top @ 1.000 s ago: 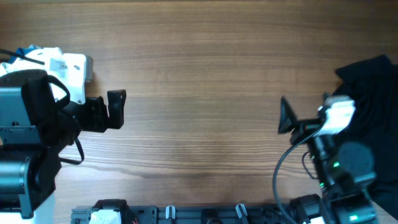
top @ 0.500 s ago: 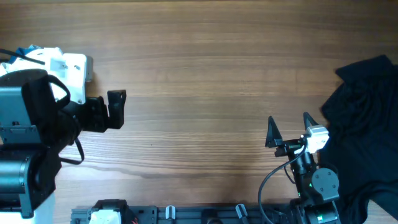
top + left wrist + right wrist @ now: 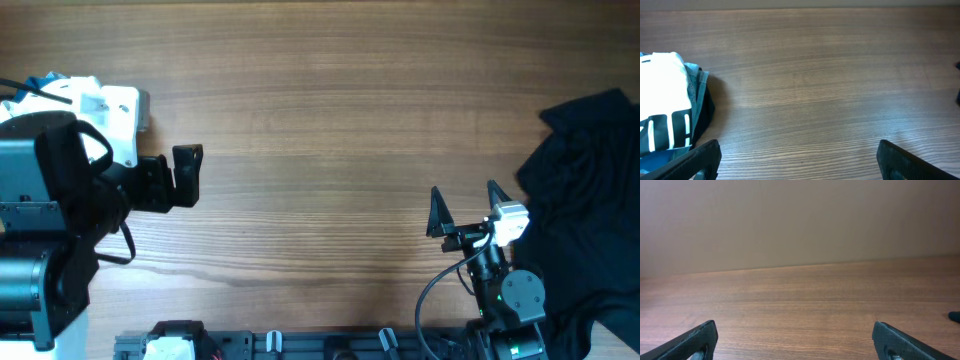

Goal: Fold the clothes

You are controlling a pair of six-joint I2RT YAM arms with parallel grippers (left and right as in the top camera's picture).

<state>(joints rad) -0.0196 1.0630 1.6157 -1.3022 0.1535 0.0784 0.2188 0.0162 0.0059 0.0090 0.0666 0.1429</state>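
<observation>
The clothes, a white garment (image 3: 660, 107) with black print, lie folded on top of a small stack at the far left of the left wrist view, over blue-grey cloth (image 3: 696, 87). In the overhead view the left arm covers most of that stack. My left gripper (image 3: 800, 162) is open over bare wood just right of the stack, and one of its fingers (image 3: 187, 168) shows from above. Near the table's front edge on the right, my right gripper (image 3: 466, 205) is open too, with only bare wood between its fingers (image 3: 692, 342).
A heap of black cloth (image 3: 590, 190) lies at the table's right end, just right of the right arm. Its dark edge (image 3: 955, 316) shows in the right wrist view. The wooden table (image 3: 320, 120) runs between the arms, with a black rail (image 3: 300, 345) along the front.
The right arm came down beside the black heap and turned its fingers toward the far side, then stopped. The left arm has not moved.
</observation>
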